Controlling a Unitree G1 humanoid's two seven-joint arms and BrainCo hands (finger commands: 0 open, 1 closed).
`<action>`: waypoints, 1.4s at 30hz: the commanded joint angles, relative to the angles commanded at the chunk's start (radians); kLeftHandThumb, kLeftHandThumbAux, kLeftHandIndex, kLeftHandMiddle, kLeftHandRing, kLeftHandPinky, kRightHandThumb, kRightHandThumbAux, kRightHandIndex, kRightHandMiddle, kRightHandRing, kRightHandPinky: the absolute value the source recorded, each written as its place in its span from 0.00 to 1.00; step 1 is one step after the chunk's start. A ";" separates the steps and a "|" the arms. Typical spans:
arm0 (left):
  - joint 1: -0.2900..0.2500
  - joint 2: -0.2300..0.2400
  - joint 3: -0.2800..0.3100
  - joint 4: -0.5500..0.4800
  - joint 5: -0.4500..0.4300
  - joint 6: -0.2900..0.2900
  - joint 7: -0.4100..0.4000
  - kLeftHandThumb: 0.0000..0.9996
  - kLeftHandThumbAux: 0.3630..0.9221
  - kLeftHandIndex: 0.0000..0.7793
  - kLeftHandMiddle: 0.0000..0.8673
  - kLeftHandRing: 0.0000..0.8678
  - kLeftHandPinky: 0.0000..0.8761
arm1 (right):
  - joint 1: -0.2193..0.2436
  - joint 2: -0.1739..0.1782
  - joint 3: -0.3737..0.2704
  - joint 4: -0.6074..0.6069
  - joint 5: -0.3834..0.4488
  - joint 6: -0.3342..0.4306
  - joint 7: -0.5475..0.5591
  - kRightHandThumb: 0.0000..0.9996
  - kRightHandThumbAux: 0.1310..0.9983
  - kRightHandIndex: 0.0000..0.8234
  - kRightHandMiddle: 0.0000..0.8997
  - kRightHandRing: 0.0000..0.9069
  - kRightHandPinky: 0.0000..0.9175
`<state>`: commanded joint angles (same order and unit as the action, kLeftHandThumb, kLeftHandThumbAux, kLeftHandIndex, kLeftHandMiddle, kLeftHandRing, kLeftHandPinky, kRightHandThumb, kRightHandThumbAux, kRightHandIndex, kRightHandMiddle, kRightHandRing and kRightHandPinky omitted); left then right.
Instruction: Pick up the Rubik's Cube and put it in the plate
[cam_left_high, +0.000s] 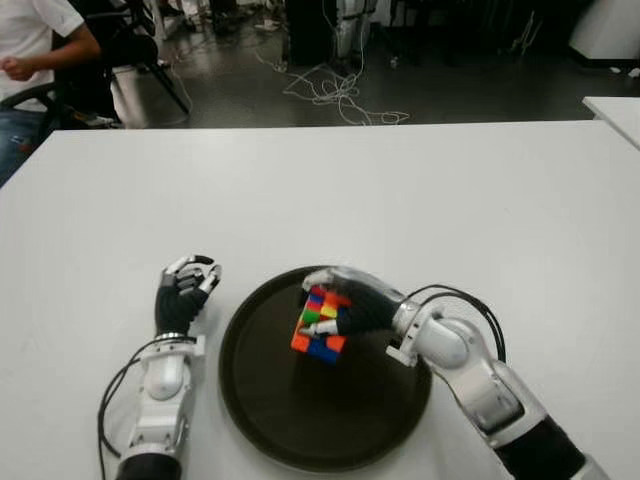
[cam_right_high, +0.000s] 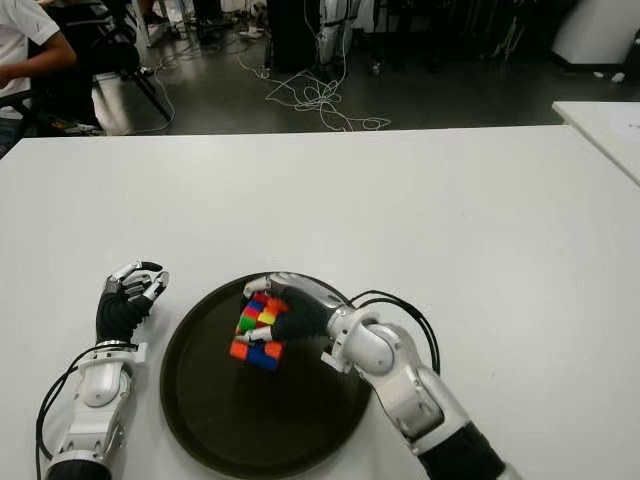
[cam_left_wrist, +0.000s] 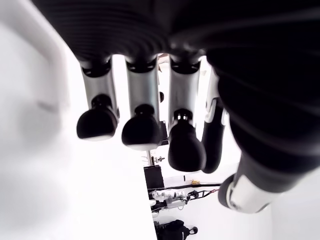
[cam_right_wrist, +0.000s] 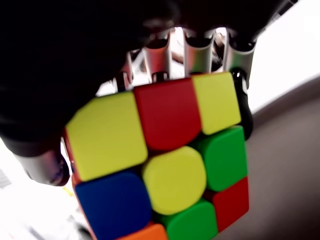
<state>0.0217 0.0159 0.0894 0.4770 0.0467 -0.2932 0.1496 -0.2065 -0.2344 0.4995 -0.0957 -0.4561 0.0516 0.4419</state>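
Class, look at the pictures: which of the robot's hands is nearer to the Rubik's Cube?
The right. The right hand grips the Rubik's Cube over the plate. The left hand shows beside the plate's left rim, apart from the cube and holding nothing.

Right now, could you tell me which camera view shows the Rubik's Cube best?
The right wrist view: the Rubik's Cube fills it, its stickers plain, held in the right hand. Both eye views show it small above the plate. The left wrist view misses it.
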 joint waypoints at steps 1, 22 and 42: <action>0.001 -0.001 -0.001 -0.004 0.003 0.006 0.003 0.70 0.62 0.57 0.93 0.95 0.92 | -0.006 -0.003 0.006 -0.004 -0.010 0.018 0.016 0.68 0.70 0.53 0.87 0.87 0.82; 0.008 0.001 -0.014 -0.026 0.035 0.047 0.034 0.70 0.62 0.57 0.93 0.94 0.91 | -0.067 -0.028 0.079 0.002 -0.191 0.062 0.043 0.11 0.84 0.45 0.51 0.50 0.42; 0.001 0.010 -0.015 -0.010 0.035 0.043 0.025 0.71 0.62 0.57 0.93 0.94 0.91 | -0.083 -0.028 0.096 0.034 -0.262 0.026 0.005 0.00 0.88 0.30 0.30 0.29 0.20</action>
<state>0.0228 0.0263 0.0739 0.4674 0.0820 -0.2503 0.1745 -0.2897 -0.2622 0.5952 -0.0615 -0.7182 0.0775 0.4473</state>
